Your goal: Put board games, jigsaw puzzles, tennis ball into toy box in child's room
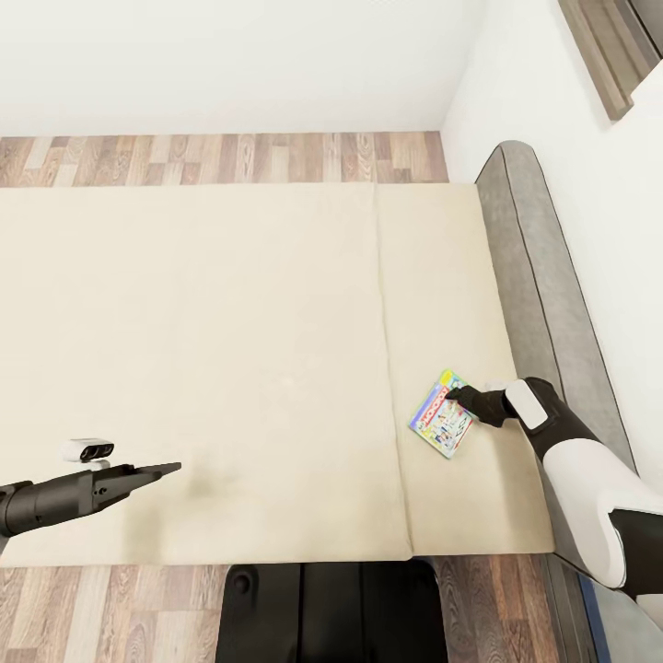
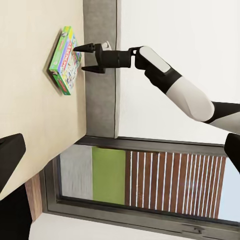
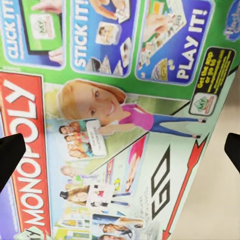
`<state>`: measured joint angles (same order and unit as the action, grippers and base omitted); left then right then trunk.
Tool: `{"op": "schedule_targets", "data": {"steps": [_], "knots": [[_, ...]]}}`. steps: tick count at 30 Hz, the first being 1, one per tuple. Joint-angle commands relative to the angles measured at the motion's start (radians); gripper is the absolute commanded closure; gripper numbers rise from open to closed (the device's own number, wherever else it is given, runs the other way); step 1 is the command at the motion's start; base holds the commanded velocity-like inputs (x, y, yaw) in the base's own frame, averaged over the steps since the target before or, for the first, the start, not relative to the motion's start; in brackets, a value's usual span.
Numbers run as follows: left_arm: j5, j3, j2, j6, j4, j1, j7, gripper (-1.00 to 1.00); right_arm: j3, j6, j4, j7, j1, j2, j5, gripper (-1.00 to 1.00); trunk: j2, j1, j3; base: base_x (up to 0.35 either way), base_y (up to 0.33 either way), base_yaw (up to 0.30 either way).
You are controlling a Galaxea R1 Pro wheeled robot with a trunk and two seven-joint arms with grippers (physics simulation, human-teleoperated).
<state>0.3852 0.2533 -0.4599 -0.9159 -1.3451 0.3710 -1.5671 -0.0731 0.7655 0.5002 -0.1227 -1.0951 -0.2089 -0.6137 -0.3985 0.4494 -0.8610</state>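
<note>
We count one board game, a Monopoly box, lying on one bed. We see one mattress divided by one seam into two parts, a wide one and a narrower one, and one grey headboard along its right side. We count two arms and two grippers: the left gripper and the right gripper, each with two fingers. In the left wrist view we see one window, with one green panel behind the glass.
</note>
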Motion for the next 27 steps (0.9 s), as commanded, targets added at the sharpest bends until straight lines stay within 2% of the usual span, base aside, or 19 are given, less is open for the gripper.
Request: {"op": "schedule_targets", "data": {"steps": [1,11,14,20,27], "knots": [[0.0,0.0,0.0,-0.011,0.0,0.0,-0.004,-1.0,-0.002,0.004,0.001,-0.009,0.0,0.0,-0.011,-1.0,-0.002,0.001,-0.001,0.0,0.0,0.0],[-0.001,0.0,0.0,-0.011,0.0,0.0,-0.004,-1.0,-0.002,0.005,0.001,-0.006,0.0,-0.004,-0.013,-1.0,-0.002,0.001,-0.001,0.0,0.0,0.0],[-0.002,0.0,0.0,-0.011,0.0,0.0,-0.004,-1.0,-0.002,0.006,0.001,0.012,0.0,-0.01,-0.013,-1.0,-0.002,0.001,-0.001,0.0,0.0,0.0],[-0.001,0.0,0.0,-0.011,0.0,0.0,-0.004,-1.0,-0.001,0.005,-0.005,0.11,0.0,-0.028,-0.012,-1.0,-0.002,0.001,-0.001,0.0,0.0,0.0],[-0.001,0.0,0.0,-0.011,0.0,0.0,-0.004,-1.0,-0.001,0.005,-0.005,0.12,0.0,-0.029,-0.012,-1.0,-0.002,0.001,-0.001,0.0,0.0,0.0]]}}
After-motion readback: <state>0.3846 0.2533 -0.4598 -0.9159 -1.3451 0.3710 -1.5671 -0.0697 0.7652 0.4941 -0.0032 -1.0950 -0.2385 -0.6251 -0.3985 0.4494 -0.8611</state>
